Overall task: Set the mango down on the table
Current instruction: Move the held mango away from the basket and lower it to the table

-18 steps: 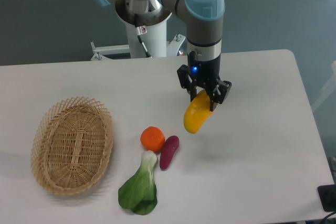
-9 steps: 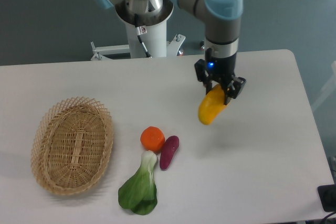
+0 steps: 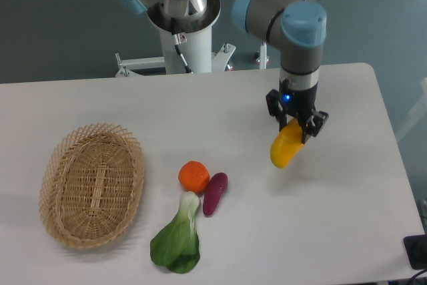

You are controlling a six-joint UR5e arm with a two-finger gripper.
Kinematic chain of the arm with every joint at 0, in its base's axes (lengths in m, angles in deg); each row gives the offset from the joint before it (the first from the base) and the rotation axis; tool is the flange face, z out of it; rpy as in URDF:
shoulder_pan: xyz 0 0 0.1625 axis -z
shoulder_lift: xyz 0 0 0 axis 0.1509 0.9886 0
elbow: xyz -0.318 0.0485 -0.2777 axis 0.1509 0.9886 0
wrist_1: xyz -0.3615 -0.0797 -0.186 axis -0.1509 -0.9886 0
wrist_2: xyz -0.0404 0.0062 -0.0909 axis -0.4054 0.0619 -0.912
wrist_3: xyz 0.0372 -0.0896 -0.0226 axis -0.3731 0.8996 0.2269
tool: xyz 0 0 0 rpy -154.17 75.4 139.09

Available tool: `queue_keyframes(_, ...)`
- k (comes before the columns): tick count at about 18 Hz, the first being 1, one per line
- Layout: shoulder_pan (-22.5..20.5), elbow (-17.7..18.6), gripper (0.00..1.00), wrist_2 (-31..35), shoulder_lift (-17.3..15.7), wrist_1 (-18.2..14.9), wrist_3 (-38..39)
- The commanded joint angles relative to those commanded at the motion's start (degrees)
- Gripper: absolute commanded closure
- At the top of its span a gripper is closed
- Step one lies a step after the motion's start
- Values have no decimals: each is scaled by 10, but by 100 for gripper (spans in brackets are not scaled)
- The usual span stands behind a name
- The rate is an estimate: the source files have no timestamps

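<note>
- Mango [image 3: 287, 151] hangs tilted from the pincer [image 3: 297, 127], which grips its upper end; its lower tip points down-left, seemingly clear of the bench [image 3: 347, 205].
- Orange [image 3: 194, 176], purple vegetable [image 3: 215, 193] and greens [image 3: 177, 241] lie well left of and below the pincer; basket [image 3: 92, 184] lies farther left.
- Risk: released from height, the curved fruit could bounce or roll toward the bench's right edge.
- Held only at one end, it could swing or slip early.

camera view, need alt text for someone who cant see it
A robot arm's tool holds a yellow mango by its upper end, above the right part of a white table. To the left lie an orange, a purple vegetable and a leafy green close together, with an empty wicker basket at far left.
</note>
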Motion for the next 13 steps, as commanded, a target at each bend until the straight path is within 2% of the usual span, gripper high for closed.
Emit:
queue_keyframes(2, 5, -1, 43, 0, 9, 0, 21)
queue_keyframes(4, 13, 15, 42, -2, 12, 1, 27)
queue_keyframes(6, 33, 5, 40, -1, 32, 1, 46)
queue_keyframes(13, 38, 12, 39, 0, 45, 2, 48)
